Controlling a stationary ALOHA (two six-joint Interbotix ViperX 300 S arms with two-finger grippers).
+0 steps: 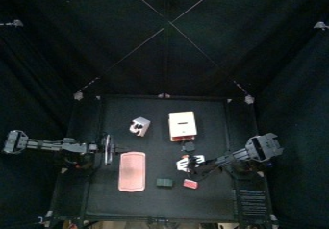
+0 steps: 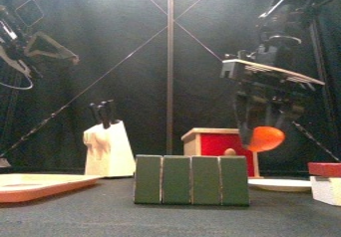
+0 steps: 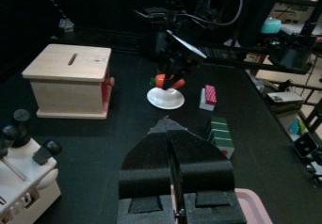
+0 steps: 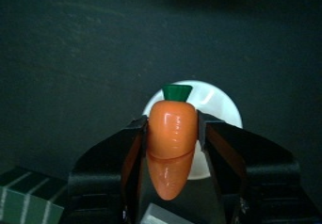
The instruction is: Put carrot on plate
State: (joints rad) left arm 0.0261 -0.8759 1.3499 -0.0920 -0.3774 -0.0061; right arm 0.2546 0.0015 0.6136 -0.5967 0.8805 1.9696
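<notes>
Nearest in the front view, a green block (image 2: 192, 180). Behind it, held above the white plate (image 2: 282, 184): the carrot (image 4: 174, 148), clamped by its middle between the right gripper (image 4: 172, 145) jaws, long axis across the fingers, green stem end pointing toward the back of the table. Left gripper (image 3: 178, 132) at rest over by the pink board (image 1: 130, 170), jaws pressed together.
</notes>
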